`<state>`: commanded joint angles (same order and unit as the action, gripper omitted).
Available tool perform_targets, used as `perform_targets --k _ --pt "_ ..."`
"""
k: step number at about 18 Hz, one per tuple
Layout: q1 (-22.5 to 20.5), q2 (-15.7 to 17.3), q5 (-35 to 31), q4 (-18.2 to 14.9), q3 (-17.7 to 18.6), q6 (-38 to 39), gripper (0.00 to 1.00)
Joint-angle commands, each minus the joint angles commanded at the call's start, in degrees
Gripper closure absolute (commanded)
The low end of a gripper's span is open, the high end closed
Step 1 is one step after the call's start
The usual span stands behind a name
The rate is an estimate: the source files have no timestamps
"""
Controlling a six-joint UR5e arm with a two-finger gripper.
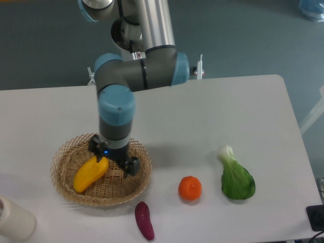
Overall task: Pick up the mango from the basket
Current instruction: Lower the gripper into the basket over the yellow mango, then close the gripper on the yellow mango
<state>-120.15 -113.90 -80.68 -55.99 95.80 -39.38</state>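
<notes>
Now pincer [113, 156] spread wide above basket [66, 191], fingers empty, beside mango [89, 174] tip.

A white table [243, 111] with rounded corners stands on dark grey-blue floor [45, 45], evenly lit.

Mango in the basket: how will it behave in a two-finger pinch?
The mango looks smooth and glossy, so probably slippery. Its long, curved shape may pivot if gripped off-centre. It lies tilted against the basket wall, so a nudge from the gripper could slide it.
</notes>
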Motion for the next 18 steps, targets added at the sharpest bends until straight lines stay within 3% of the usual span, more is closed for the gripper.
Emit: perform_targets --k 12,18 --pt "2.46 -4.48 -1.93 0.09 0.09 0.79 0.00" --pt "3.60 -5.01 -2.55 -0.26 0.62 0.88 0.00"
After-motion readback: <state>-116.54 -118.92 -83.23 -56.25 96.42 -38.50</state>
